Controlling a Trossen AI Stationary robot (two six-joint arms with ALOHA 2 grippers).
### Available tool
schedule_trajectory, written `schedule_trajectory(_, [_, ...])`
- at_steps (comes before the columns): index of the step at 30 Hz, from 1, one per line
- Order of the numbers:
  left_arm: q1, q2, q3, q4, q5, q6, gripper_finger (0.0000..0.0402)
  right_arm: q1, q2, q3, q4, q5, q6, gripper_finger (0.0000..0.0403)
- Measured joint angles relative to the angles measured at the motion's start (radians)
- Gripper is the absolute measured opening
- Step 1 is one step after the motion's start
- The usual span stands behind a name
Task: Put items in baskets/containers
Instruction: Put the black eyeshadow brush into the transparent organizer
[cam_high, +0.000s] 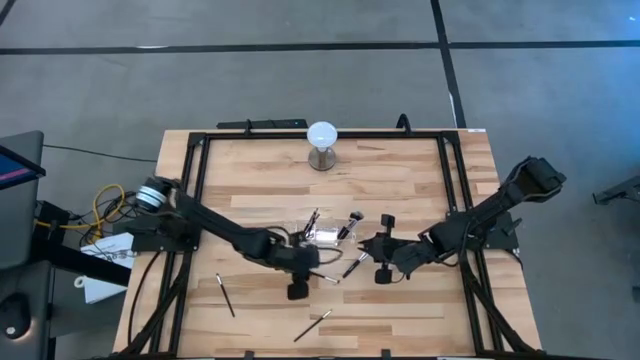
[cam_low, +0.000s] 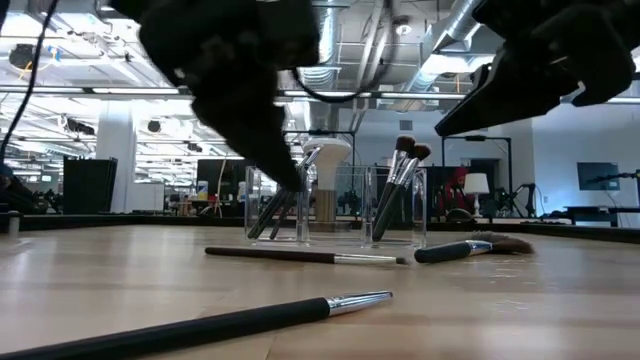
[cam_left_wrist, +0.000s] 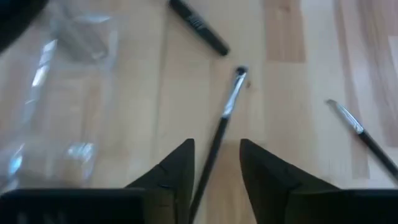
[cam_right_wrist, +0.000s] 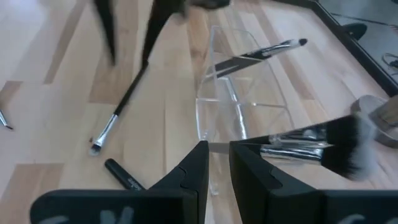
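Note:
The clear holder stands mid-table. Several brushes lean in it, heads up, one with a broad black head. My left gripper is open, just near-side of the holder. Its fingers stand on either side of a slim black brush that lies flat on the wood. Whether either finger touches it, I cannot tell. My right gripper hovers right of the holder, empty, open by a narrow gap.
A white globe on a metal base stands near the far edge. Loose brushes lie near the front. A short thick black brush lies between the grippers. Black frame rails border the table.

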Motion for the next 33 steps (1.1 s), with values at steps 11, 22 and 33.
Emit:
schedule_trajectory(11, [0.014,0.176,0.294,-0.360,0.080,0.043,0.0144,0.033,-0.037,0.000,-0.054,0.002,0.011,0.0055])
schedule_trajectory(22, [0.035,0.293,0.353,-0.373,0.081,0.048,0.0131,0.044,-0.033,0.000,-0.060,0.006,0.020,0.0055])
schedule_trajectory(33, [0.032,0.300,0.326,-0.377,0.081,-0.017,0.0082,0.044,-0.032,0.000,-0.086,0.002,0.037,0.0055])
